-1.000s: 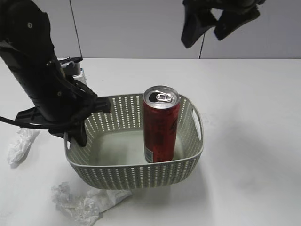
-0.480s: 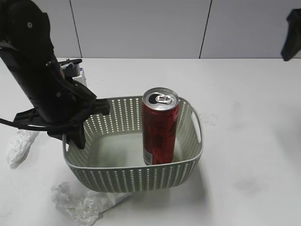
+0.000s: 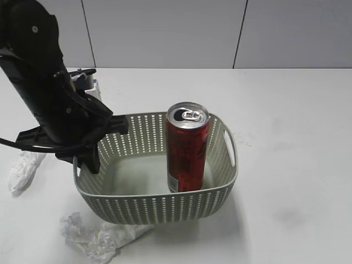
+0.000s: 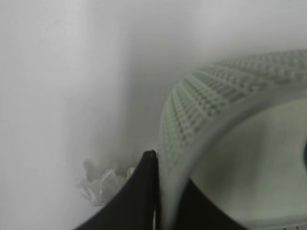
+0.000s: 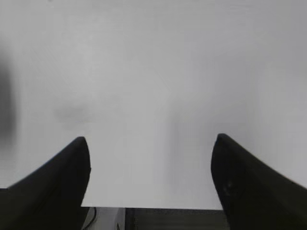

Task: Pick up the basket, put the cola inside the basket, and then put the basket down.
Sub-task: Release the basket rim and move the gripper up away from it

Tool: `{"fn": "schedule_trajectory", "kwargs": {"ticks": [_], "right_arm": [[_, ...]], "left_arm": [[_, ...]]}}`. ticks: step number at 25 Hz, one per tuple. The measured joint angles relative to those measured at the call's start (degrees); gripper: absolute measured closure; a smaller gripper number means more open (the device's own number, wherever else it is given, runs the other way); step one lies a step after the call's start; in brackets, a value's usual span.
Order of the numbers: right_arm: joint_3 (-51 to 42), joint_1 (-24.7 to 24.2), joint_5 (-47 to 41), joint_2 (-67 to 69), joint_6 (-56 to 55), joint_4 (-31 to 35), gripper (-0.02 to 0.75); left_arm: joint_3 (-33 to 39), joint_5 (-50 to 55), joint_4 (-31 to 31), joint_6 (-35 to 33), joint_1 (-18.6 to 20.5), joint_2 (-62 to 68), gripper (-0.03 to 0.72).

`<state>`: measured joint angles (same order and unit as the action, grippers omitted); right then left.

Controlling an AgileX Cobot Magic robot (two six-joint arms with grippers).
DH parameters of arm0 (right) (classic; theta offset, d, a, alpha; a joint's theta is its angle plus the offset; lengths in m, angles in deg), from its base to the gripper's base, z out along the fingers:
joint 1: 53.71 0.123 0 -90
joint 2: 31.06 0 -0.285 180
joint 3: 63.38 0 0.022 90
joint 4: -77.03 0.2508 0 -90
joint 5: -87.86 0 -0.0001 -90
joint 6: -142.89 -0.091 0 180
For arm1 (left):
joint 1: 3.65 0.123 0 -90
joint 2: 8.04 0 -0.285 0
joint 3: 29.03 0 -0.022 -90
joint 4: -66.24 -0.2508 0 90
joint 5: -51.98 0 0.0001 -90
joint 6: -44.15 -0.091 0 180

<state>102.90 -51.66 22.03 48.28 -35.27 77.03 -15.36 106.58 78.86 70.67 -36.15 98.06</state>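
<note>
The pale green basket (image 3: 165, 206) is at the table's middle, with the dark-red cola (image 3: 188, 148) standing upright inside it, near its right side. My left gripper (image 3: 91, 159) is shut on the basket's left wall. In the left wrist view the black fingers (image 4: 144, 191) pinch the slotted wall (image 4: 206, 96) between them. I cannot tell whether the basket rests on the table or hangs just above it. My right gripper (image 5: 149, 143) is open and empty over bare white table; it is out of the exterior view.
Crumpled white paper (image 3: 93, 236) lies at the basket's front left corner, partly under it, and shows in the left wrist view (image 4: 98, 182). Another crumpled piece (image 3: 22, 168) lies at the left. A white-and-blue object (image 3: 91, 83) is mostly hidden behind the left arm.
The open right gripper has gone from above the cola to the right, out of the exterior view. The basket, the cola and the left arm have hardly moved.
</note>
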Motion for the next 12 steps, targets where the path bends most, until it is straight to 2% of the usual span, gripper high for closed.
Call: {"fn": "schedule_trajectory", "kwargs": {"ticks": [6, 12], "right_arm": [[-16.09, 0.00, 5.85, -15.25, 0.00, 0.00, 0.143], [-28.47, 0.00, 10.29, -29.29, 0.00, 0.00, 0.144]], "left_arm": [[0.00, -0.02, 0.00, 0.00, 0.00, 0.00, 0.692], [0.00, -0.02, -0.05, 0.00, 0.00, 0.00, 0.692]]}}
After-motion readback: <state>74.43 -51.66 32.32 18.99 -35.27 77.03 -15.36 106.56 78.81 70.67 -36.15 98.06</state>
